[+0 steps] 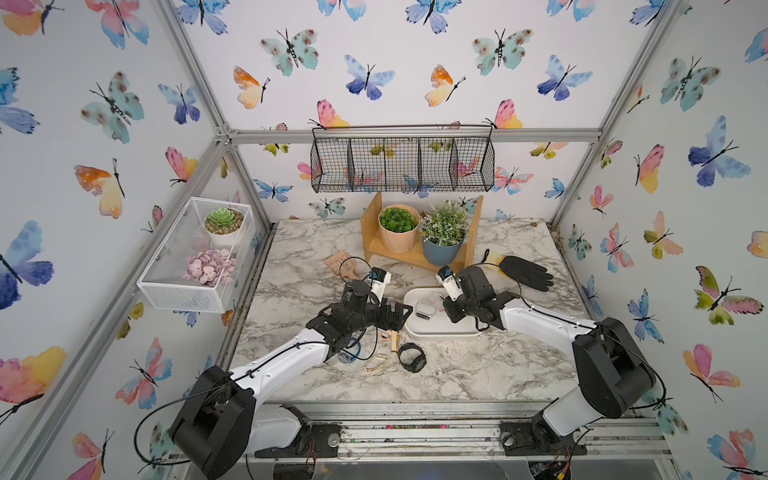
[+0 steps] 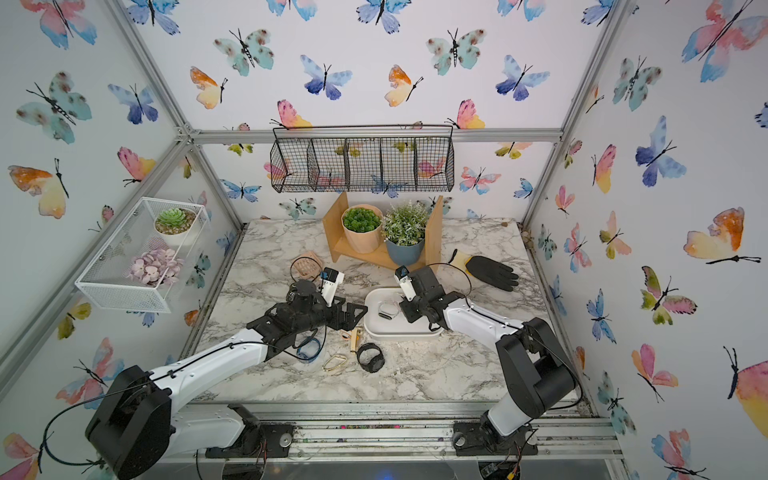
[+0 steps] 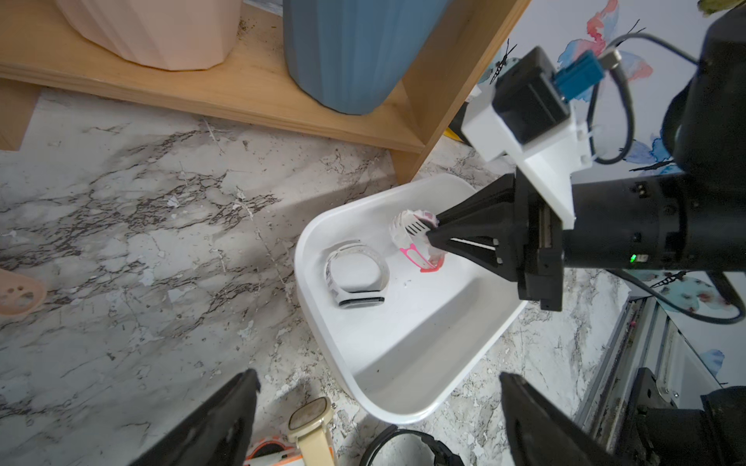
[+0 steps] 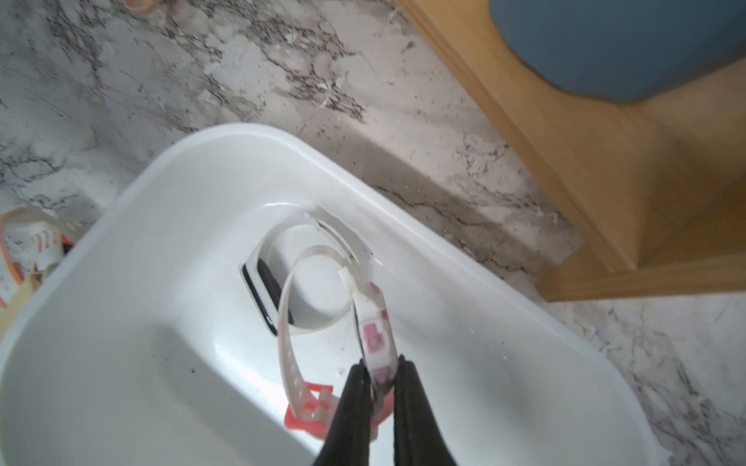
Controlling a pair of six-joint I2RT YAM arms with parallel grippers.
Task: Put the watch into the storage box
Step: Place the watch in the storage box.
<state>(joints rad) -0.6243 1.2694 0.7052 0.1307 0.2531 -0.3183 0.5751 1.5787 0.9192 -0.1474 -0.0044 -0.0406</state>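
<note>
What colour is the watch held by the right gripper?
The watch is white with pink trim; the right wrist view shows it best.

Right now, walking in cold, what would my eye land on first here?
Probably the bright butterfly wallpaper on the walls all around. Then the right end effector, shut on a white-and-pink watch down inside the white storage box mid-table, beside a white watch lying there. A black watch lies on the marble table just outside the box.
</note>
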